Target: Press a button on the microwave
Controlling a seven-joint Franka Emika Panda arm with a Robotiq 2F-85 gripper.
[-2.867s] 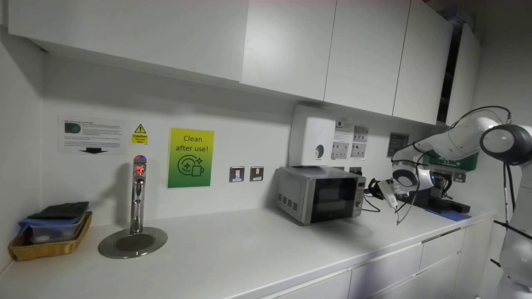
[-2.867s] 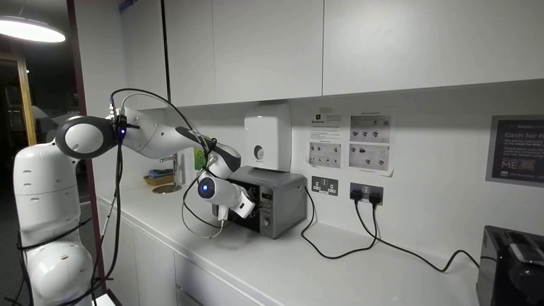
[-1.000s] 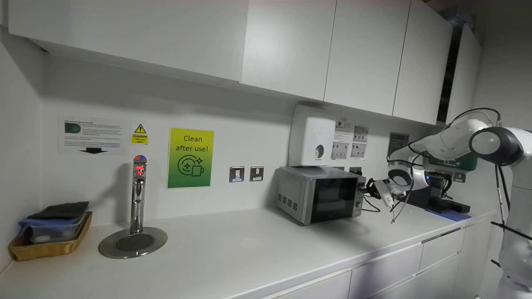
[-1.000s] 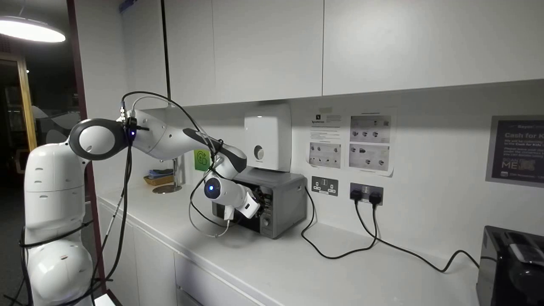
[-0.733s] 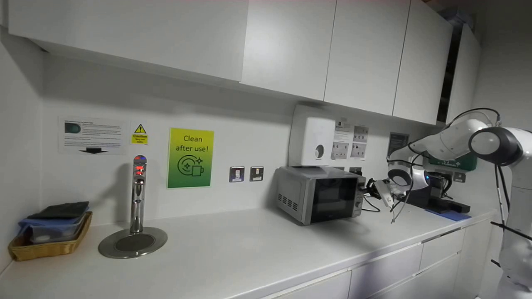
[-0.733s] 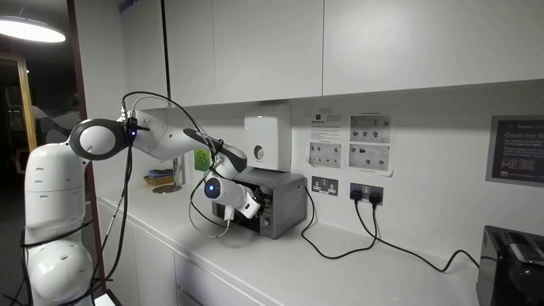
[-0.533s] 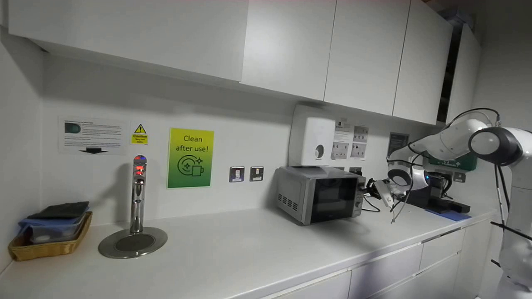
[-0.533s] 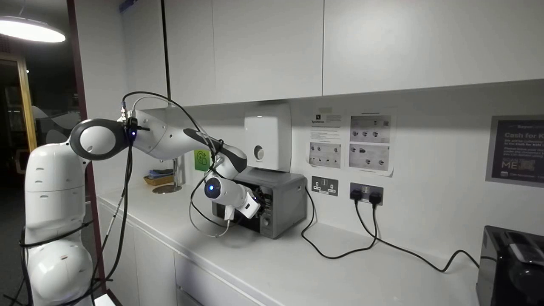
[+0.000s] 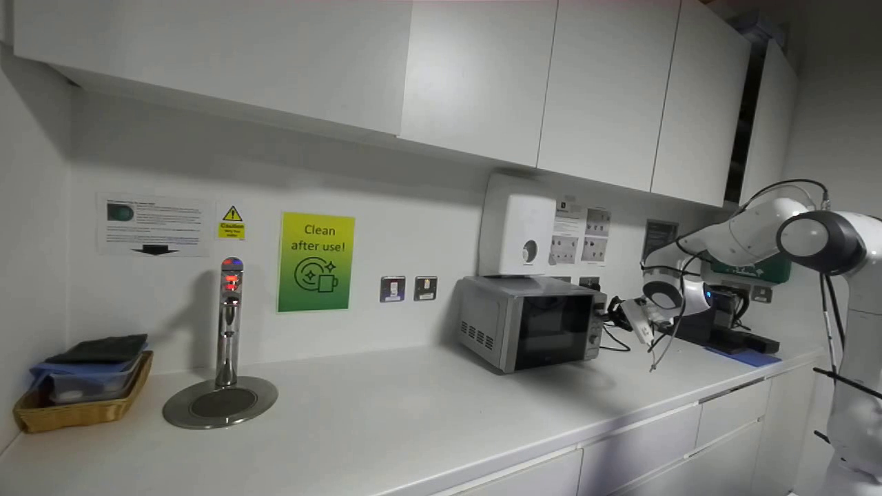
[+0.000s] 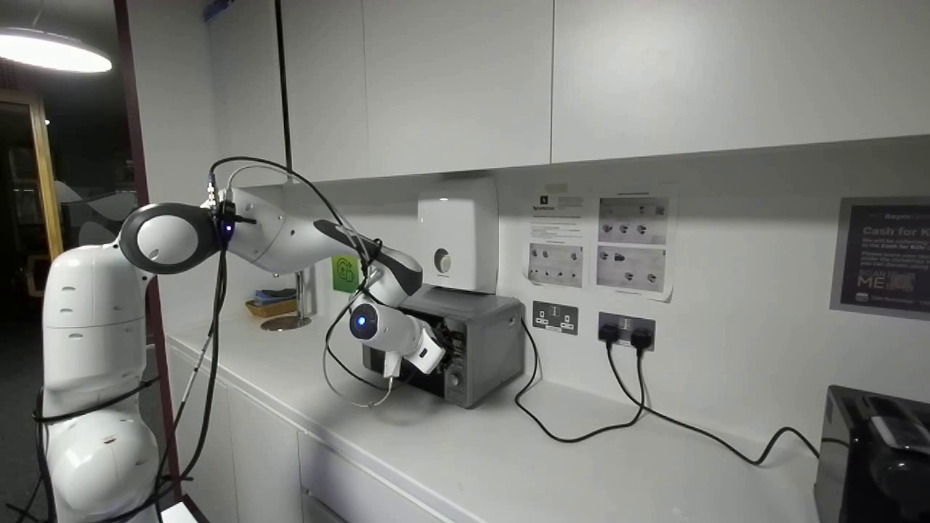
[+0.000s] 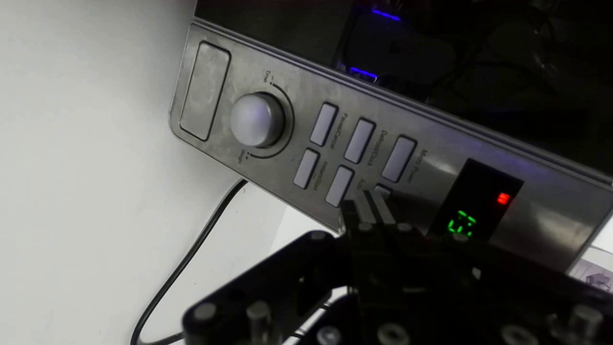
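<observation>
Microwave (image 9: pixel 530 324), boxy, silver-grey, with a dark glass door, stands on the white worktop (image 9: pixel 413 406) below a white plastic wall dispenser (image 9: pixel 517 227). Tool: the black metal jointed gripper (image 11: pixel 373 205), carried by a white robot arm (image 10: pixel 283 236). Its 2 pale fingertips (image 11: pixel 364 208) are pressed together, with nothing seen between them. They stand at the brushed-metal control panel (image 11: pixel 431 163), in front of a partly hidden light-grey button (image 11: pixel 383 190) and just beside a fully visible light-grey rectangular button (image 11: pixel 339 186). From where I stand, contact cannot be told. The black display (image 11: pixel 479 196) shows green segments and a red mark, its lower edge covered by the gripper.

Finding: the step in hand appears to be the press itself; completion is unconfirmed.

Recommendations:
1. Hold the fingertips together as 1 blunt probe.
2. Centre them on 1 button only; the present aim risks catching 2.
3. Push straight in, square to the panel, briefly, then withdraw.
4. Limit force; the casing may slide on the smooth worktop.
5. Watch the display for a response.
</observation>
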